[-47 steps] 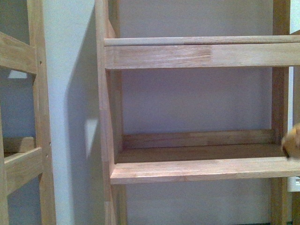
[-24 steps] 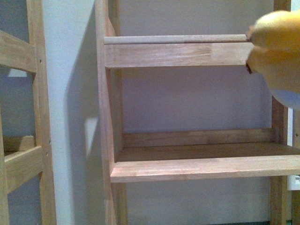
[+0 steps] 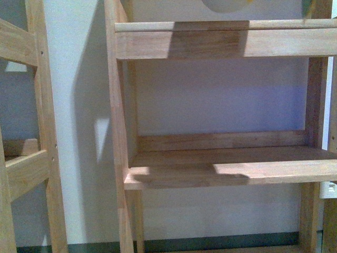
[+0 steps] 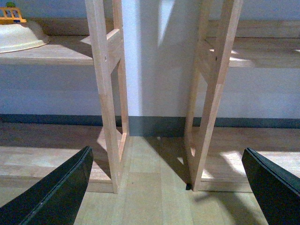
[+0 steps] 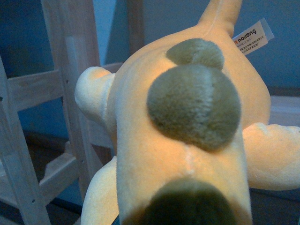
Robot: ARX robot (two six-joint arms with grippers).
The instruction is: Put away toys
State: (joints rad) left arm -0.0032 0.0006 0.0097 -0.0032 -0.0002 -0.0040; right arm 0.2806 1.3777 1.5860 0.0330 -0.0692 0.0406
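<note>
The orange-yellow plush animal [image 5: 187,140] fills the right wrist view, with brownish round patches and a white fabric tag [image 5: 252,36]. My right gripper is shut on it, its fingers hidden beneath the plush. In the front view only a pale rounded patch [image 3: 226,4] shows at the top edge, above the upper shelf. My left gripper [image 4: 166,197] hangs low over the wood floor, open and wide, with nothing between its black fingers [image 4: 61,192]. It faces the gap between two shelf uprights.
A wooden shelf unit [image 3: 221,179] stands ahead with an upper rail [image 3: 221,45]. A second rack [image 3: 31,158] is at the left. In the left wrist view a white bowl [image 4: 18,37] sits on a shelf, above plank floor [image 4: 150,187].
The plush rose from the right edge of the front view up past the top edge. Its shadow now falls on both shelf rails.
</note>
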